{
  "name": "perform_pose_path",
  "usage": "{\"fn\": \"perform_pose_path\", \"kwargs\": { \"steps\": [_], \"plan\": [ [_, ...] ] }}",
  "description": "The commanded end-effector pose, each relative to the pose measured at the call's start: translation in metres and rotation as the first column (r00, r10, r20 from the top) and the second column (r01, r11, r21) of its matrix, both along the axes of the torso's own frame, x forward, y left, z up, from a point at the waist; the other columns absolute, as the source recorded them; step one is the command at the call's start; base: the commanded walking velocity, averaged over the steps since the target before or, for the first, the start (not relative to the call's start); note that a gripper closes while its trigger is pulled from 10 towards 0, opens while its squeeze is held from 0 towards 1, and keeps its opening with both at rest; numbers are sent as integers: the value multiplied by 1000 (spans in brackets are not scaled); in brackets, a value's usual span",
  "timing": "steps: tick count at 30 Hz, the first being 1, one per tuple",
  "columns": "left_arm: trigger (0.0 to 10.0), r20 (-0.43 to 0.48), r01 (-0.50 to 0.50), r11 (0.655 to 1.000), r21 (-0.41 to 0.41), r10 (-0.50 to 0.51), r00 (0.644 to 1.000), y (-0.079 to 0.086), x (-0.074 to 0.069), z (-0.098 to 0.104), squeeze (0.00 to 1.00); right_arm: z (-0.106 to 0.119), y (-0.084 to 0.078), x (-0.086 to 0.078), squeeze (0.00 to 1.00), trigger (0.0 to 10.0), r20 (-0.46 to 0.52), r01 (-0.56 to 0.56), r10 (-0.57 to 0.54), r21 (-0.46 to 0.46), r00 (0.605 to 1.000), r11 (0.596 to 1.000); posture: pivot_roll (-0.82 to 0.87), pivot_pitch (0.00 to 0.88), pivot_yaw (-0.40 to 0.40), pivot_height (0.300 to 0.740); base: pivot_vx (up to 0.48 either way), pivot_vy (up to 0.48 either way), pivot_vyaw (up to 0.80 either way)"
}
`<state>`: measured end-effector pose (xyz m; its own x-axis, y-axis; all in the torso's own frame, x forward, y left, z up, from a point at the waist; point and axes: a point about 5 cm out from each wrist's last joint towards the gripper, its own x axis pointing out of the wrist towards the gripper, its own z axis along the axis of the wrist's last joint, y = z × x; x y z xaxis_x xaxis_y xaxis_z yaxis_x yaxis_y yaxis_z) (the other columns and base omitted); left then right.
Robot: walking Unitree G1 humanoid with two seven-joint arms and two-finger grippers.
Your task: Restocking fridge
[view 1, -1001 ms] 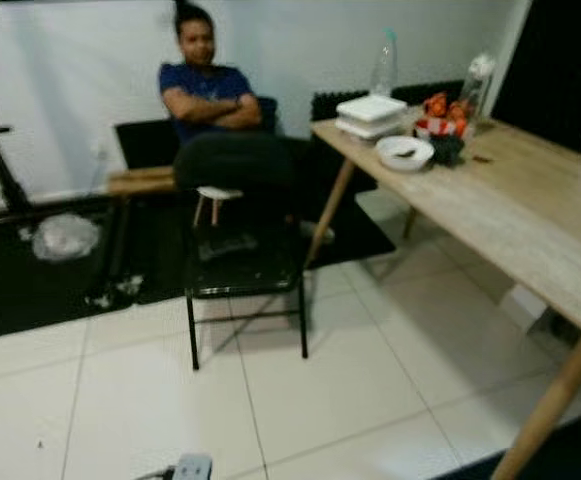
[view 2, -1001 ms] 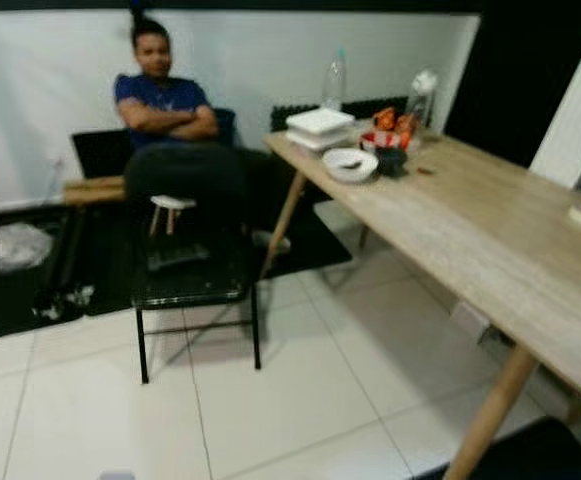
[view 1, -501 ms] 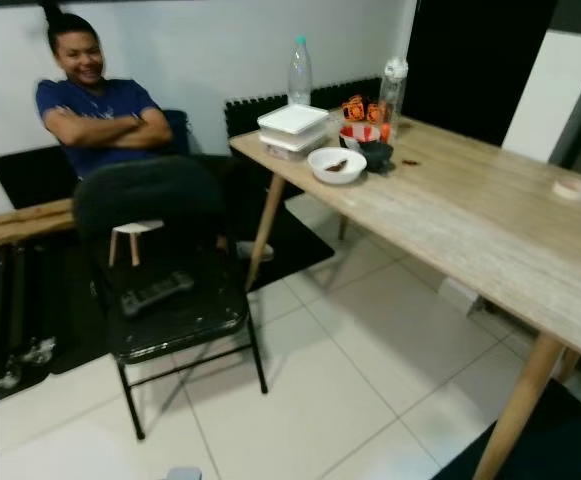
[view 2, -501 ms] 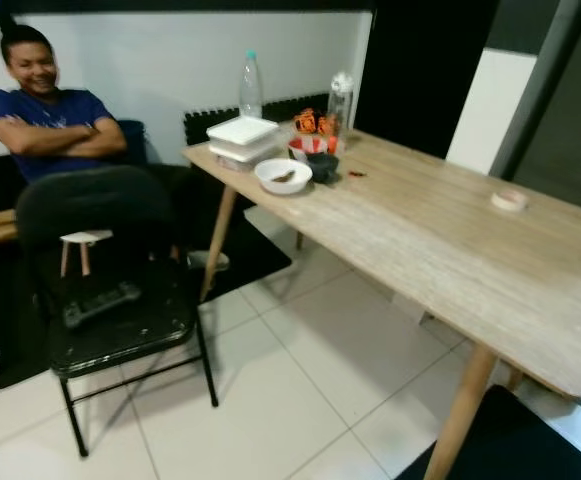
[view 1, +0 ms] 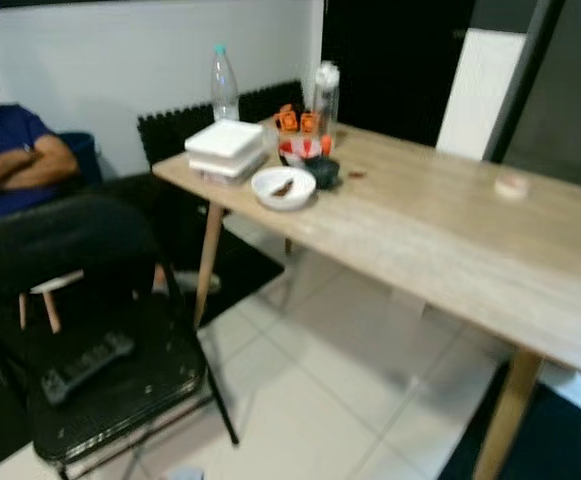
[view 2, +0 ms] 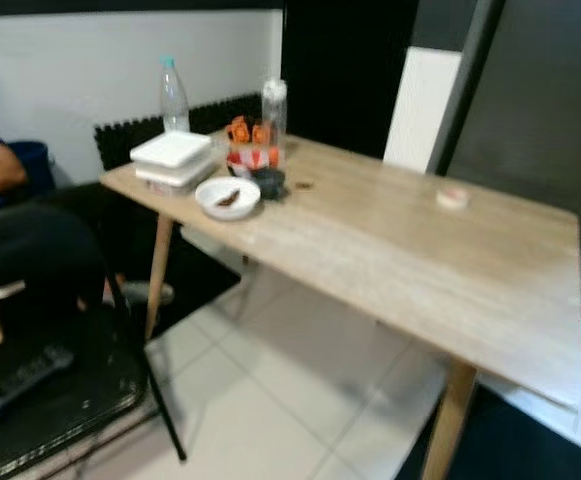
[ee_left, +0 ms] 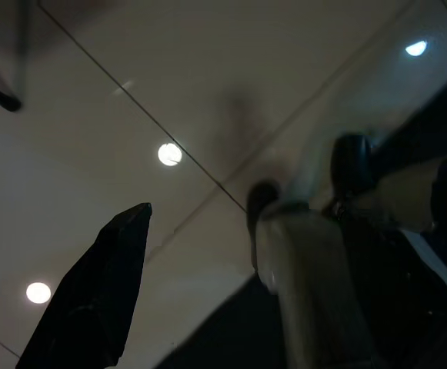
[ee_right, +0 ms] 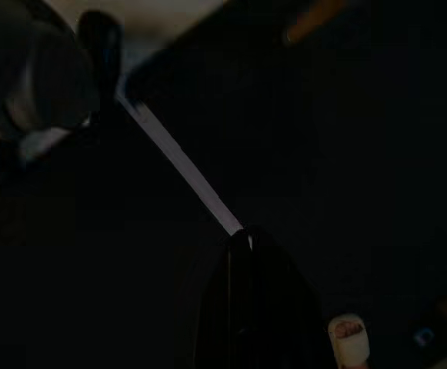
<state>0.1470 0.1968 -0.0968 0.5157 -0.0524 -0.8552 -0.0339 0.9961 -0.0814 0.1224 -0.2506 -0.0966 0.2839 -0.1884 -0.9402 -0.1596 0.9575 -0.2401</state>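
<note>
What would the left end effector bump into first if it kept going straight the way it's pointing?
Probably the tiled floor. The left end effector hangs pointing down at pale tiles with nothing between, though depth is hard to judge.

No text, label, brand or number is readable. The orange-printed packets at the far left end of the table are too blurred to read.

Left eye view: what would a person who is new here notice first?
The long wooden table runs across the right side, with white stacked containers, a white bowl and two bottles clustered at its far end. At the left, a black folding chair stands on the pale tiled floor.
</note>
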Motion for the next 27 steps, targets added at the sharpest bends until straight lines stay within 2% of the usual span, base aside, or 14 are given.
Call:
{"fn": "perform_pose_path", "kwargs": {
  "steps": [1,7,11,18,27],
  "plan": [
    [10000,-15,2,1000,-9,-2,1000,-4,-4,-2,0,2,-3,3,0,10000,13,-2,2,-8,1000,1000,-84,0,38,740,281,0,0],
    [10000,-17,4,1000,-12,-4,1000,-5,-4,-2,0,2,-3,2,0,10000,13,2,-2,-7,1000,1000,-85,0,38,740,278,0,-785],
    [10000,-18,9,1000,-12,-9,1000,-7,-4,-3,0,2,1,6,0,10000,22,-1,1,-3,1000,1000,-85,0,38,740,262,0,0],
    [10000,-20,10,1000,-11,-10,1000,-8,-5,-3,0,2,2,7,0,10000,35,3,-3,14,999,1000,-85,0,38,740,0,0,0],
    [10000,-25,-4,1000,-17,4,1000,-8,-6,-4,0,4,-8,4,0,10000,51,21,-23,31,998,999,-86,0,37,740,0,0,0]
  ]
}}
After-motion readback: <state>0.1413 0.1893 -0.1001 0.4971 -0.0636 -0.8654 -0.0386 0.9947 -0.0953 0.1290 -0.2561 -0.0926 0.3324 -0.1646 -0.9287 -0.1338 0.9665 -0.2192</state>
